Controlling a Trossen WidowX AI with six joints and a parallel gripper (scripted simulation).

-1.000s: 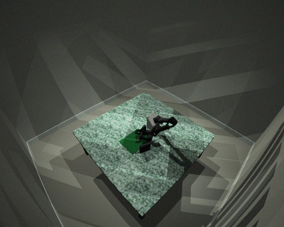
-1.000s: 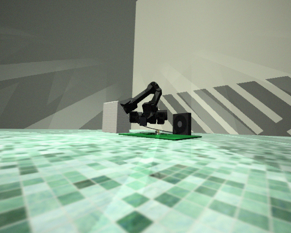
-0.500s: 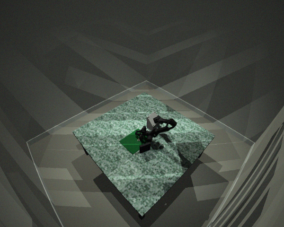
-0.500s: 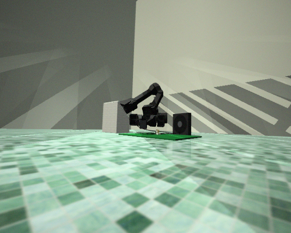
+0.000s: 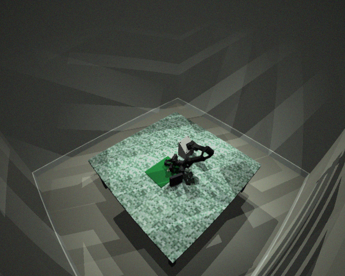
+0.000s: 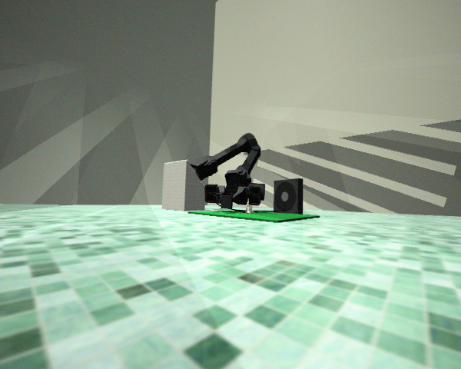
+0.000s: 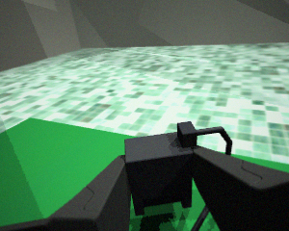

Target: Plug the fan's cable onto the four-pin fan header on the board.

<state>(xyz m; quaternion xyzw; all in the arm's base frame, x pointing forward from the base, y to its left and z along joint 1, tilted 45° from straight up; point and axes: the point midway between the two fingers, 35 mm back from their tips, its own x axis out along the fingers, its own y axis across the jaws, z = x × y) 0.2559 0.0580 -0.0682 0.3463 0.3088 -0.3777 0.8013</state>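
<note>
My gripper [image 7: 156,157] [image 6: 227,201] is shut on the fan's plug [image 7: 156,178] [image 6: 226,201], a dark square block. I hold it a little above the green board [image 7: 58,164] [image 6: 270,217] [image 5: 154,174]. A thin black cable [image 7: 221,131] loops off the plug's top to the right. The four-pin header [image 6: 248,209] [image 5: 168,170] is a small pale post on the board; in the exterior view it stands to the right of and lower than the plug. The header is hidden in the wrist view. The black fan [image 6: 288,195] [image 5: 175,180] stands upright at the board's edge.
A light grey block [image 6: 177,191] [image 5: 184,146] stands behind the board at the arm's base. The green-tiled table top [image 5: 178,214] [image 6: 223,286] lies all around, inside a room with solid grey walls.
</note>
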